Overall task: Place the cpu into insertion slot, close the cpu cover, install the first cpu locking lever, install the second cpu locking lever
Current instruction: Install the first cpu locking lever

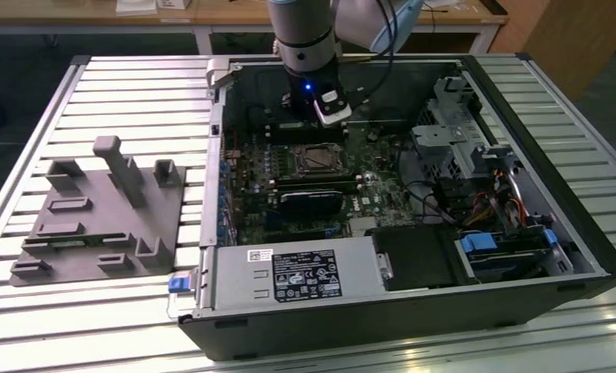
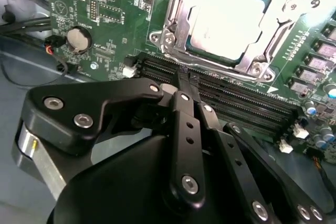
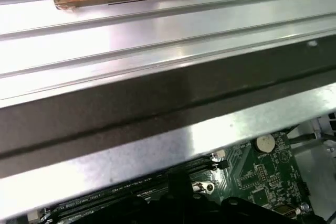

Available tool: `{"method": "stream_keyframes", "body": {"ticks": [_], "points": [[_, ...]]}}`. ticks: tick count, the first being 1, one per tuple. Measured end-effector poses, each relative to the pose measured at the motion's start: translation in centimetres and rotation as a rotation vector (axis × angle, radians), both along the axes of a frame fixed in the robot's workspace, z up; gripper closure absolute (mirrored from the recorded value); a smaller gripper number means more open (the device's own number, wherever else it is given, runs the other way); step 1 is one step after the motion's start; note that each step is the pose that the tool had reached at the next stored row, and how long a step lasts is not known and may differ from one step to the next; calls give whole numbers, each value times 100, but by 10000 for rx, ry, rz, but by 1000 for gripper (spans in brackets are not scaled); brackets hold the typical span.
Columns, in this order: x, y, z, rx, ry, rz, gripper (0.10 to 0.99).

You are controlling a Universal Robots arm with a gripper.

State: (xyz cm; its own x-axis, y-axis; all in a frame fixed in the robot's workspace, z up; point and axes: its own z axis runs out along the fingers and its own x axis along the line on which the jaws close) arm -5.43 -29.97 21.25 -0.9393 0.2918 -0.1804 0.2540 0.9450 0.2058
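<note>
The slatted metal bench carries an open computer case lying on its side, with a grey moulded fixture tray to the exterior view's left of it. Inside the case the green motherboard lies flat, and the arm reaches down into the far side of the case, just beyond the insertion slot. In the second wrist view the cpu sits in the insertion slot with the silver cpu cover framing it, beside the black memory slots. The end effector hangs close above those slots, its slim fingers drawn together, holding nothing.
</note>
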Motion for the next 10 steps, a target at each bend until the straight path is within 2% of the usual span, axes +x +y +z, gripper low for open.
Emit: {"method": "stream_keyframes", "body": {"ticks": [7, 8, 10], "points": [[1, 0, 1, -20, 2, -2, 980], [1, 0, 0, -83, 13, -2, 980], [3, 0, -3, -262, 75, -1, 980]]}}
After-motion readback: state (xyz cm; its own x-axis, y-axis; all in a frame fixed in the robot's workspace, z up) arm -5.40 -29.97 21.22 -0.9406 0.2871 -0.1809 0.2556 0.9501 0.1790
